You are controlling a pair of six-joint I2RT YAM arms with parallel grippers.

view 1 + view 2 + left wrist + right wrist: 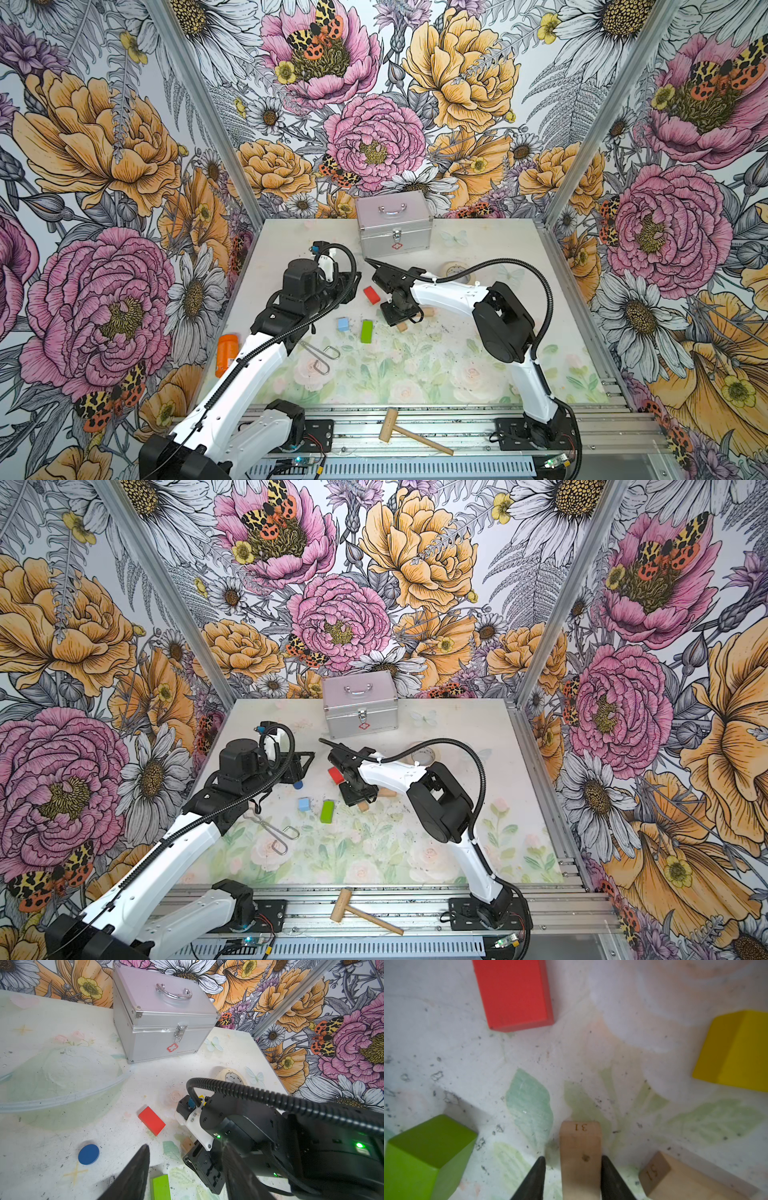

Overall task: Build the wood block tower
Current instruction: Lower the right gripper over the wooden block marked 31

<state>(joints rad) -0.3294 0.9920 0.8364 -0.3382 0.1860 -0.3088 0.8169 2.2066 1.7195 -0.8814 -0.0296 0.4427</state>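
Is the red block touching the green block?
Apart. Both top views show a wide gap between the red block and the green block. The right wrist view shows the same gap.

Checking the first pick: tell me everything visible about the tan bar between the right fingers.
Plain tan wood bar, its rounded end stamped 31, a dark spot on top. It sits between the right fingers: one looks to touch it, the other shows a thin gap, so a grip is unsure. No other block touches it.
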